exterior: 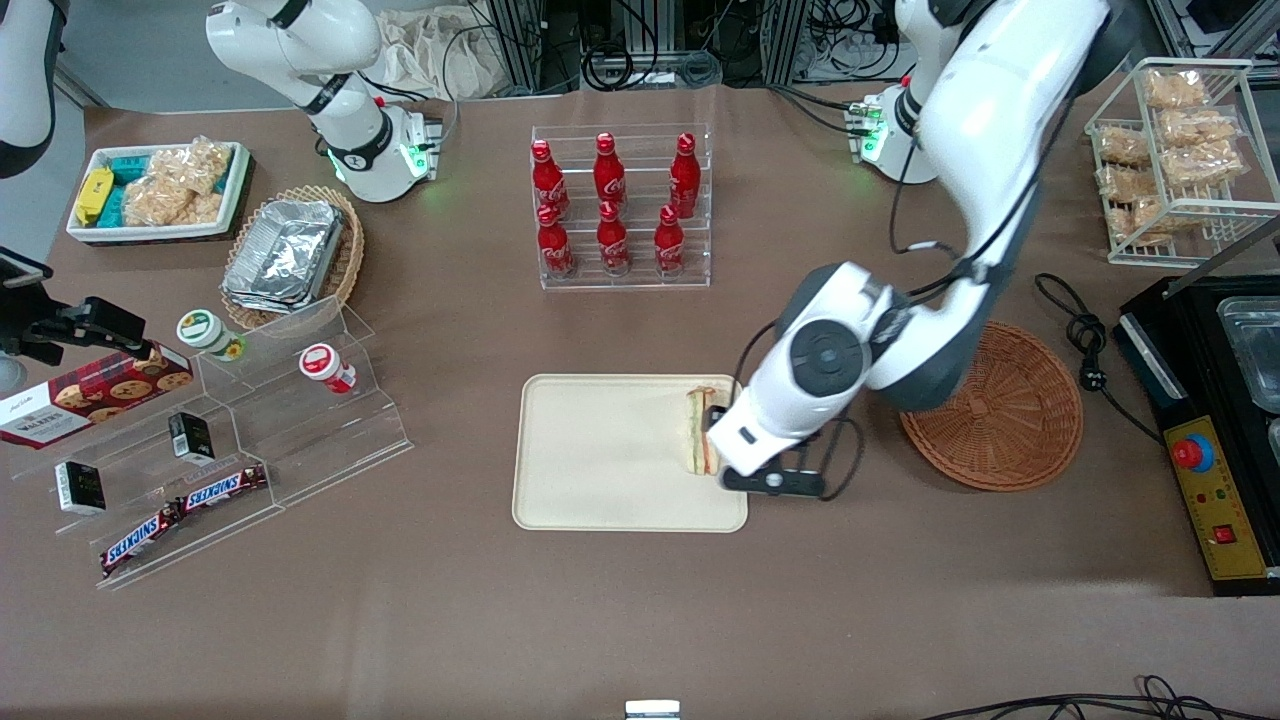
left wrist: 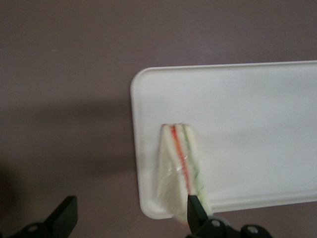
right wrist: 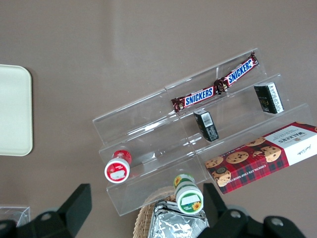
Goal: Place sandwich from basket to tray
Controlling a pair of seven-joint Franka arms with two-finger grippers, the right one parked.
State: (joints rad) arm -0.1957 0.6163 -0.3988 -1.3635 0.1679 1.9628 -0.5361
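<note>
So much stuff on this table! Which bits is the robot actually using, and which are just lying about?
In use:
sandwich, lying on the tray
tray
basket, empty
gripper, open, above the sandwich at the tray's edge

Lying about:
cola bottles
Snickers bars
cookie box
foil trays

A matt cream tray, seemingly smooth plastic, rests on a dull brown table. On it, the sandwich is sheathed in glossy clear wrap. The gripper has matt black fingers; the basket is rough reddish-brown wicker.
</note>
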